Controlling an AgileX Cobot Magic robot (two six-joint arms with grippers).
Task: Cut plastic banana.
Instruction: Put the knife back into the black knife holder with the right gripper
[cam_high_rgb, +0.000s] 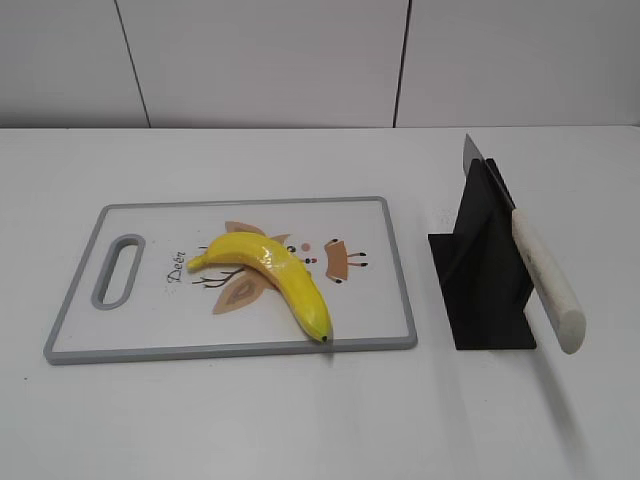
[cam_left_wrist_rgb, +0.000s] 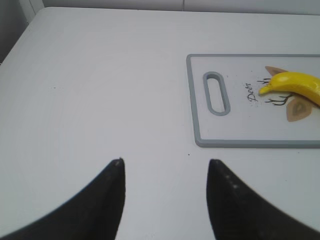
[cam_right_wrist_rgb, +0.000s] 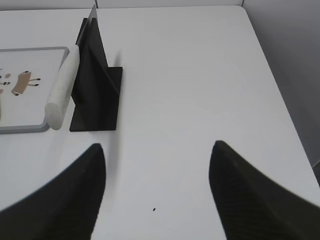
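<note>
Lab-like test bench, bare white table (cam_high_rgb: 300, 420), plain white panelled wall (cam_high_rgb: 260, 60), staged cutting board (cam_high_rgb: 395, 270)

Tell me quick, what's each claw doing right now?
Left gripper: open, holding nothing, above bare table.
Right gripper: open, holding nothing.

The plastic banana (cam_left_wrist_rgb: 295, 86) is cut off by the right edge in the left wrist view. The knife (cam_high_rgb: 545, 280) blade is largely hidden behind its black stand (cam_high_rgb: 485, 270).

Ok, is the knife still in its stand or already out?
In. The knife leans in the black stand, white handle sticking out; neither hand touches it.
</note>
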